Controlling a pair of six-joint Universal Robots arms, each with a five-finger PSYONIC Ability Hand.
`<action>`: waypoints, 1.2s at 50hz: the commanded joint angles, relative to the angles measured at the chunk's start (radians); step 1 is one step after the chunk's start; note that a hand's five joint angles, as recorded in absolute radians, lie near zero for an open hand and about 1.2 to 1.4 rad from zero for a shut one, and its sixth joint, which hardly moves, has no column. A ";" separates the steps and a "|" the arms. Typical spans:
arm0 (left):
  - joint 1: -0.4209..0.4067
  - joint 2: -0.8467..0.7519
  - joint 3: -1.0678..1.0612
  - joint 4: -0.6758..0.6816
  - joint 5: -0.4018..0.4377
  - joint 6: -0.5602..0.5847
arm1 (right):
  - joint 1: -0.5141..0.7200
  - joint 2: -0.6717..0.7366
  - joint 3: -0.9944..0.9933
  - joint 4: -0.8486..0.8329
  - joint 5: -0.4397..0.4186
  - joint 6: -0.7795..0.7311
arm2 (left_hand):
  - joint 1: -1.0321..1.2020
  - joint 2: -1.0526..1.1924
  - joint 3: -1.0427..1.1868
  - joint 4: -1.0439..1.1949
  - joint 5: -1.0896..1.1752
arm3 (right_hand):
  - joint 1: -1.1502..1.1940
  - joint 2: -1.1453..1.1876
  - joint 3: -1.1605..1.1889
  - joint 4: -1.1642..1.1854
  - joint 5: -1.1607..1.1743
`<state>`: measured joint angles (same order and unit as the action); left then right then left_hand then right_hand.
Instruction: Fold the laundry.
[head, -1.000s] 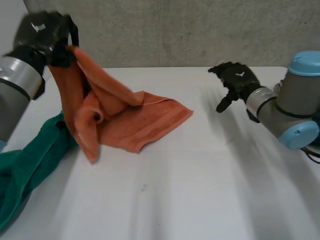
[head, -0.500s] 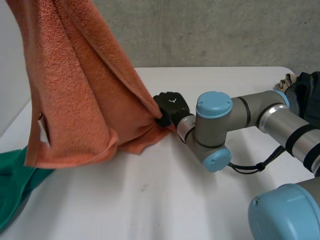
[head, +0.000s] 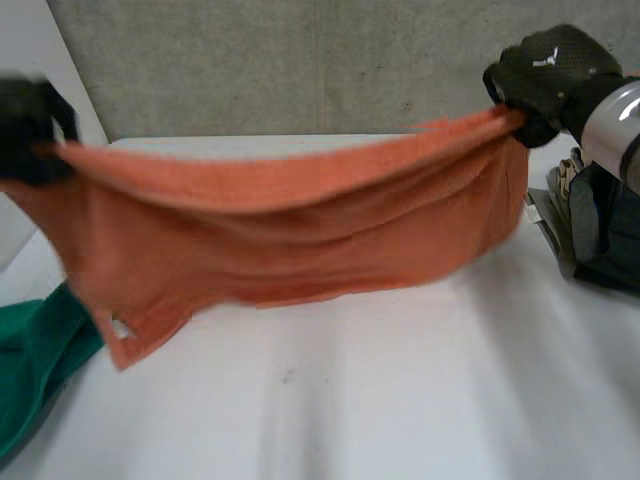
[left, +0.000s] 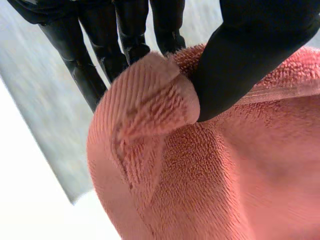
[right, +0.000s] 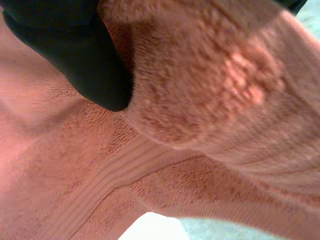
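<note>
Orange towel (head: 300, 220) is held off the surface (head: 380, 400), spread broadside between the two hands. Left hand (head: 25, 130) is clamped on one upper corner: in the left wrist view the thumb (left: 240, 60) presses a bunched fold of terry against the fingers. Right hand (head: 550, 75) is clamped on the opposite upper corner, and in its wrist view the thumb (right: 75, 55) bears down on the hem band. The towel's long axis runs hand to hand, with the top edge taut and sagging a little mid-span. The body hangs below both hands. The lower corner under the left hand droops lowest, and whether the bottom edge touches the surface cannot be told. A green cloth (head: 35, 360) lies under that low corner of the towel. A dark heap of garments (head: 600, 230) sits just past the towel's right-hand end. Judgement: neither hand is nearer, as each owns a corner. The next move depends on lowering both corners together so the hanging edge lands first and the towel lies flat along this axis.
</note>
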<state>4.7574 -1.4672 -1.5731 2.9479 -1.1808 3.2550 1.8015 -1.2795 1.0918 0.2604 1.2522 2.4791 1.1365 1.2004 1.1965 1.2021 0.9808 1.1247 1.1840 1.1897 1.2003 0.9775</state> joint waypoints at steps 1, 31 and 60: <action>-0.108 -0.273 0.014 0.106 -0.114 0.107 | -0.008 0.130 -0.024 0.057 -0.017 -0.066 | 0.260 0.196 0.200 0.194 0.241 | 0.272 0.212 0.207 0.196 0.244; -0.145 -0.492 0.348 0.608 -0.313 -0.060 | -0.013 0.258 -0.008 -0.772 0.086 0.215 | 0.260 0.196 0.200 0.194 0.241 | 0.272 0.212 0.207 0.196 0.244; -0.125 -0.470 -0.183 0.620 -0.197 0.107 | -0.142 0.408 0.143 -0.265 -0.010 0.287 | 0.260 0.196 0.200 0.194 0.241 | 0.272 0.212 0.207 0.196 0.244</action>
<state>4.6159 -2.0023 -1.7203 3.6757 -1.3954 3.3602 1.6733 -0.8088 1.1727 -0.0318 1.2636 2.7868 1.1365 1.2013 1.1969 1.2022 1.0002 1.1497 1.1870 1.1905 1.1974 0.9839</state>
